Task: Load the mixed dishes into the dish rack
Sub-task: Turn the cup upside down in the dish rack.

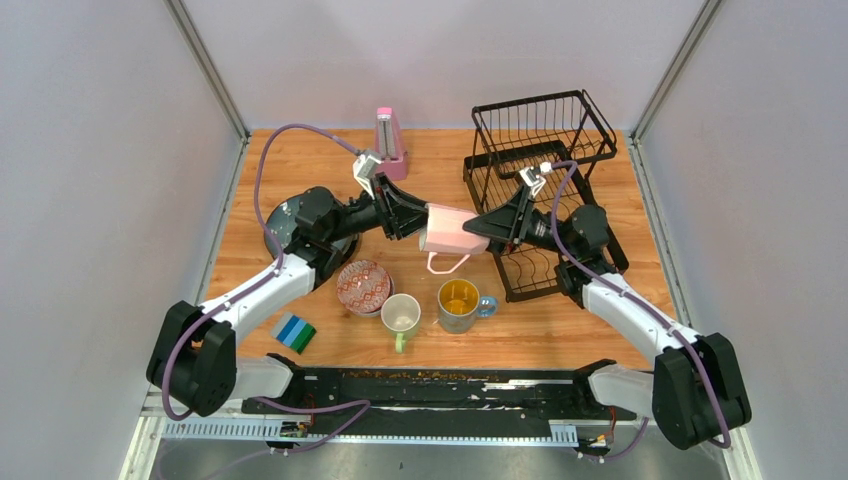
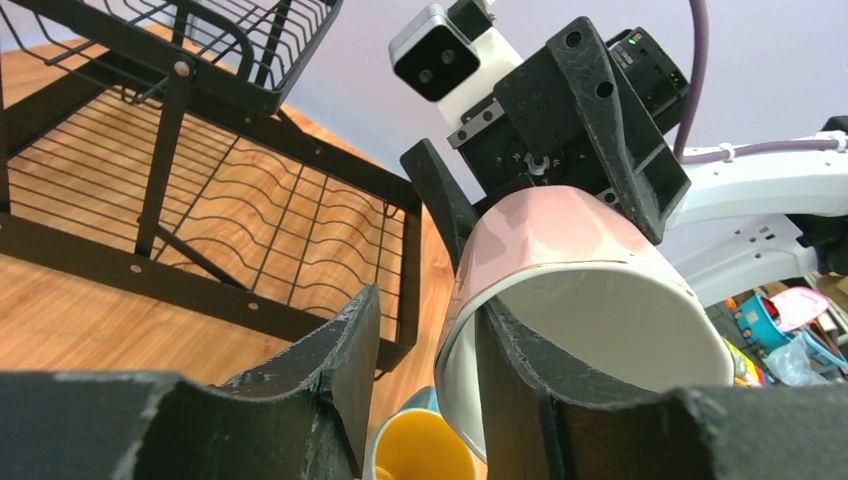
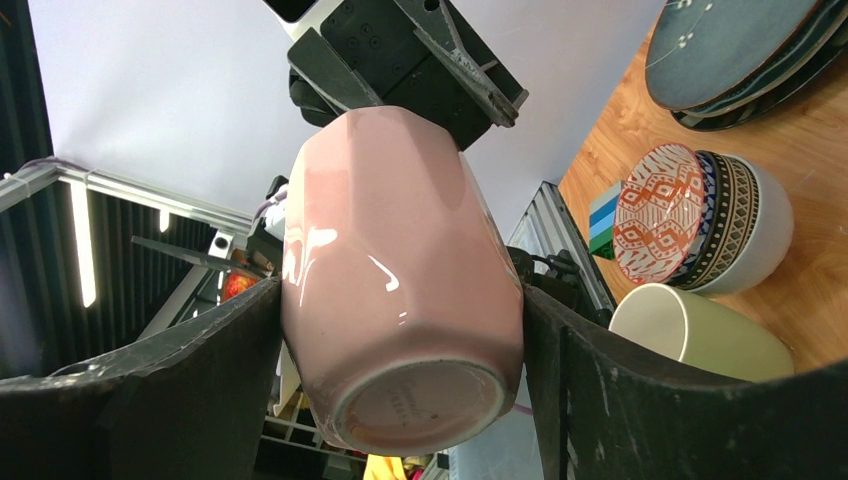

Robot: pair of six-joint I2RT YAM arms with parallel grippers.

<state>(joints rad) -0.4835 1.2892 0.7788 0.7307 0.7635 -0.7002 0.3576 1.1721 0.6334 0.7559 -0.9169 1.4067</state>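
The pink-white mug (image 1: 450, 230) hangs sideways above the table between both arms. My right gripper (image 1: 480, 228) is shut on its base end (image 3: 390, 270), one finger pressed on each side. My left gripper (image 1: 415, 218) stands open at the mug's rim (image 2: 560, 250): one finger is inside the mouth and the other is apart from the outer wall. The black wire dish rack (image 1: 540, 130) stands at the back right. On the table are stacked blue-grey plates (image 1: 283, 222), a stack of small bowls (image 1: 363, 287), a pale green mug (image 1: 401, 316) and a grey mug with yellow inside (image 1: 460, 305).
A pink metronome (image 1: 389, 143) stands at the back centre, just behind the left wrist. A blue-green striped block (image 1: 295, 333) lies near the front left. The rack's lower slotted section (image 2: 200, 200) reaches toward the right arm.
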